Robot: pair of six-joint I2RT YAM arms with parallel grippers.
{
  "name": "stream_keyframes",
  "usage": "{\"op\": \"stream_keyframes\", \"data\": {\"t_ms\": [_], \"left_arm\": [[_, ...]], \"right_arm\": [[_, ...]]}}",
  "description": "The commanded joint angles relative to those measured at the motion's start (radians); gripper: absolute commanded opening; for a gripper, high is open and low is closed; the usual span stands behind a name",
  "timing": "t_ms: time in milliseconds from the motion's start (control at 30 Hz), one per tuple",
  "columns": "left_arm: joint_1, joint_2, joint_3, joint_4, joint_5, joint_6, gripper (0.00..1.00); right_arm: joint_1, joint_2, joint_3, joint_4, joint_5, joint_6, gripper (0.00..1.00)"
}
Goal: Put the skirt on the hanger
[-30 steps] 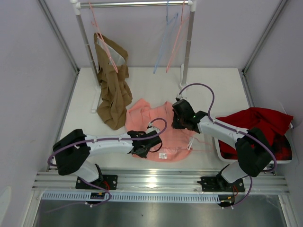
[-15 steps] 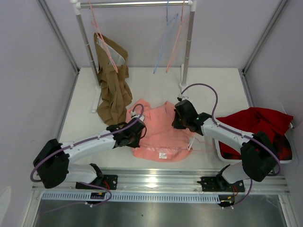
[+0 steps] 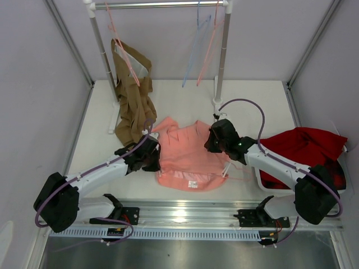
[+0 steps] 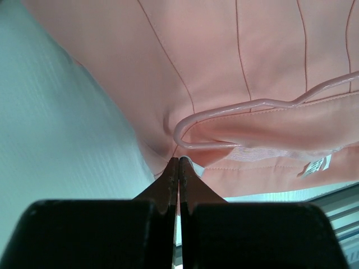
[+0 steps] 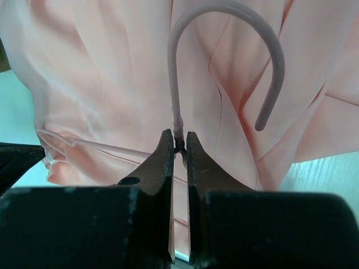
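Note:
The salmon-pink skirt [image 3: 185, 157] lies flat on the table between my arms, its white label [image 3: 192, 183] near the front edge. My left gripper [image 3: 152, 158] is at the skirt's left edge, jaws shut on a fold of the fabric [image 4: 178, 162]. The pink wire hanger [image 4: 224, 109] has one rounded shoulder tucked at the waistband opening. My right gripper [image 3: 213, 143] is over the skirt's right side, shut on the hanger's twisted neck [image 5: 179, 137], just below the hook [image 5: 224, 33]. A stretch of hanger wire [image 3: 227, 168] shows at the skirt's right edge.
A clothes rack stands at the back with posts [image 3: 221, 56]. A brown garment [image 3: 134, 106] hangs on its left side, a pale blue hanger [image 3: 193, 56] and a pink one on the right. A dark red cloth [image 3: 303, 148] fills a white tray at the right.
My left gripper has moved slightly left at the skirt's left edge, drawing that edge outward. The right gripper has risen slightly with the hanger.

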Motion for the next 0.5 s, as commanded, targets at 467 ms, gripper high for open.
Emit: {"op": "stream_keyframes", "data": {"t_ms": [467], "left_arm": [[0.122, 0.002, -0.037, 0.107, 0.094, -0.03, 0.0]], "right_arm": [[0.003, -0.102, -0.065, 0.085, 0.017, -0.003, 0.0]]}}
